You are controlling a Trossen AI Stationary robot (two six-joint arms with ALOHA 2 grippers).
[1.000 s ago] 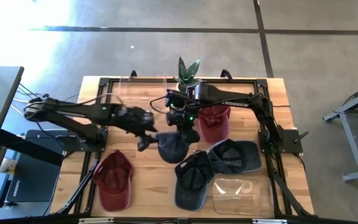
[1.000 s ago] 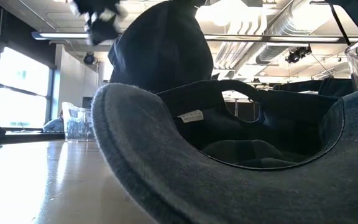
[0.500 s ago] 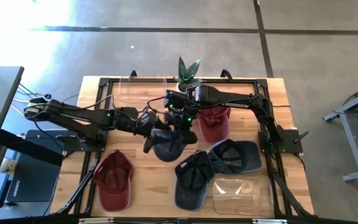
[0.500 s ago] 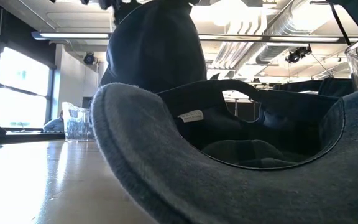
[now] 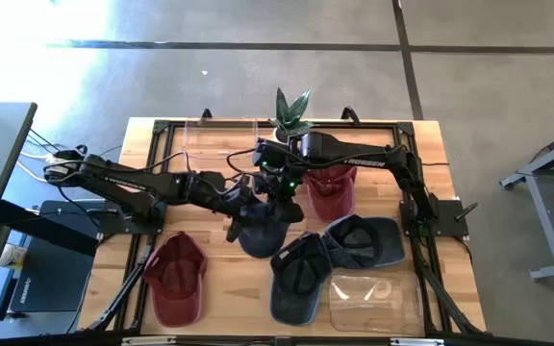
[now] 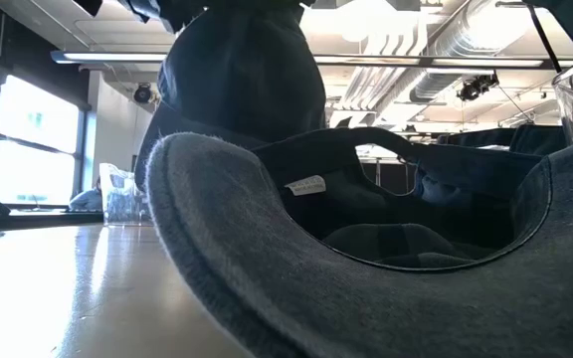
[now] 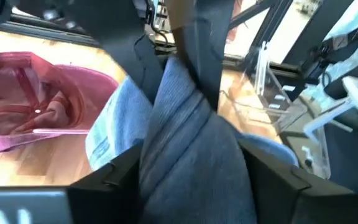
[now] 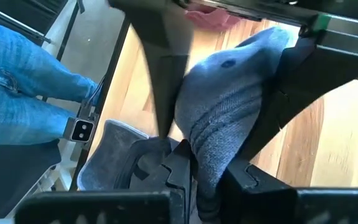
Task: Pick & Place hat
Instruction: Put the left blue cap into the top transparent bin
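1. Over on the left of the table, the left gripper (image 5: 237, 206) has been brought in from the side across the last second and is now pressed against the hanging blue hat (image 5: 261, 229). Its jaws, wide apart a moment ago, are seen narrowing around the denim; in the left wrist view the bunched cloth (image 7: 188, 134) sits between its dark fingers (image 7: 114, 173), but whether they have clamped yet cannot be told.

2. At the centre, the hat is held up off the wood, above the middle of the table, by the right gripper (image 5: 279, 188), whose jaws are clamped on the cloth at the hat's upper end. A handover is judged to be under way: the lift is done, the placing is not.

3. As for heading, the hat's long axis is seen running near vertical in the low view, the pinched end up and the rounded crown (image 6: 239, 80) hanging below. From above, the loose end is pointed toward the near edge of the table.

4. Further right, the red cap (image 5: 331, 192) and two dark caps (image 5: 301, 274) lie untouched, and another red cap (image 5: 175, 279) near left.
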